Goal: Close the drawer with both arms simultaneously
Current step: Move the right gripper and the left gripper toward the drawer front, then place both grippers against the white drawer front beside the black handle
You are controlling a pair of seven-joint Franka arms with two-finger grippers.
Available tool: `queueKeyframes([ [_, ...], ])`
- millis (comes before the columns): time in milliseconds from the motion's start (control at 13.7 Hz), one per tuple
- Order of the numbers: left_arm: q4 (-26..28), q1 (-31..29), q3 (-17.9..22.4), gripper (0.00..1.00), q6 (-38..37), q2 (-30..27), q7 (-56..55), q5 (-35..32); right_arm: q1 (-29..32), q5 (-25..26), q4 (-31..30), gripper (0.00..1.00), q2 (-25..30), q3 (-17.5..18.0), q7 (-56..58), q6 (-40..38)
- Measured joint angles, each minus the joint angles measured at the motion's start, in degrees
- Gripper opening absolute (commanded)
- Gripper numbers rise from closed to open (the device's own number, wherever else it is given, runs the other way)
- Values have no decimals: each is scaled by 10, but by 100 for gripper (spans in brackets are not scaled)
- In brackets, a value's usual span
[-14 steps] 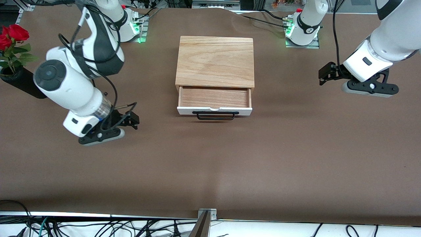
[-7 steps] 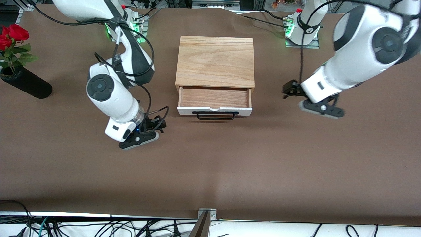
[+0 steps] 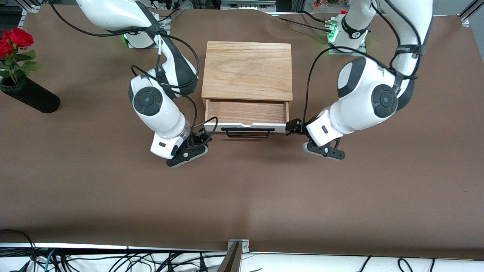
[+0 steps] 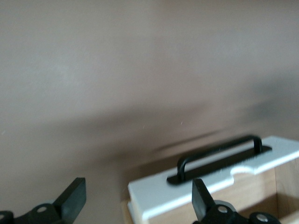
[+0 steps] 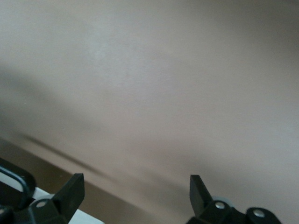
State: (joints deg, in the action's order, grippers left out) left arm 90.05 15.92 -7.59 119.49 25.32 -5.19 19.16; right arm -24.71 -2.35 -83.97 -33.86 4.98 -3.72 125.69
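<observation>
The drawer (image 3: 245, 112) stands pulled out of its wooden casing (image 3: 247, 70), white front panel and black bar handle (image 3: 247, 132) toward the front camera. My left gripper (image 3: 292, 127) is open at the panel's corner toward the left arm's end. In the left wrist view the open gripper (image 4: 138, 200) straddles that corner of the panel (image 4: 159, 198), with the handle (image 4: 219, 148) close by. My right gripper (image 3: 204, 136) is open at the panel's other corner. In the right wrist view the open gripper (image 5: 135, 189) shows the handle's end (image 5: 14, 179) by one finger.
A black vase (image 3: 30, 99) with red roses (image 3: 15, 39) lies near the right arm's end of the brown table (image 3: 242, 189). The arm bases stand at the table's edge farthest from the front camera.
Both arms have swung in from the table's ends toward the drawer's front. Each gripper now sits at one corner of the white panel. The drawer has not moved.
</observation>
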Motion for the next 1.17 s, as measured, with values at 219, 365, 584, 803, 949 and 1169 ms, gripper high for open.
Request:
queueKeyframes([
  [219,0,23,-1,100,78,32,0,14,-1,-28,0,100,-9,5,0,6],
  [365,-1,28,-6,100,91,48,0,23,-2,-36,0,100,-14,18,0,10],
  [584,-1,30,-14,100,84,60,0,35,-7,-78,0,100,-25,36,-1,20],
  [803,0,30,-14,100,63,62,0,35,-12,-105,0,100,-31,38,-1,21],
  [949,0,30,-14,100,42,69,0,35,-13,-106,0,100,-32,38,-1,21],
  [1169,0,30,-14,100,27,83,0,35,-13,-110,0,100,-33,38,0,21],
])
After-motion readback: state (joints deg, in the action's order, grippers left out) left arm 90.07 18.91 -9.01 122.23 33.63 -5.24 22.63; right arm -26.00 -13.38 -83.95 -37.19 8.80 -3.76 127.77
